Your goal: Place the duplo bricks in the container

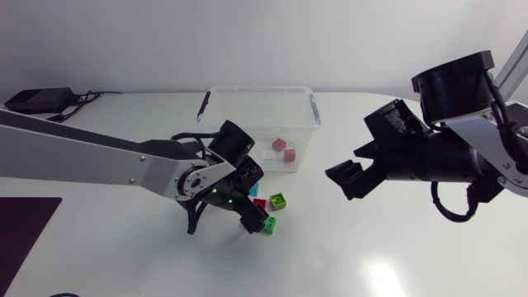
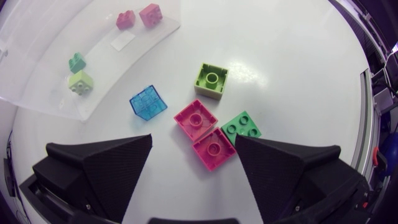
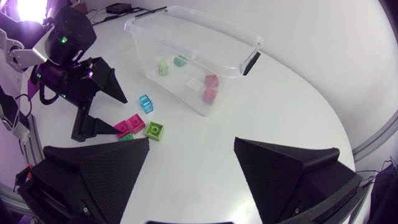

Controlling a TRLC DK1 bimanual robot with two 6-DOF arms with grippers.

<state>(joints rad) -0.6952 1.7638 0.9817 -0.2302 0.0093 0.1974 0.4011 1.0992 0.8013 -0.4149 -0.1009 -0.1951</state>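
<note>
Five loose bricks beside container

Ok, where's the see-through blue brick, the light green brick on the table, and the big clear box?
see-through blue brick [image 2: 148, 102], left wrist view, on its top face.
light green brick [image 2: 211, 79], left wrist view, on its round stud.
clear box [image 1: 260, 88], head view, on its far rim.
</note>
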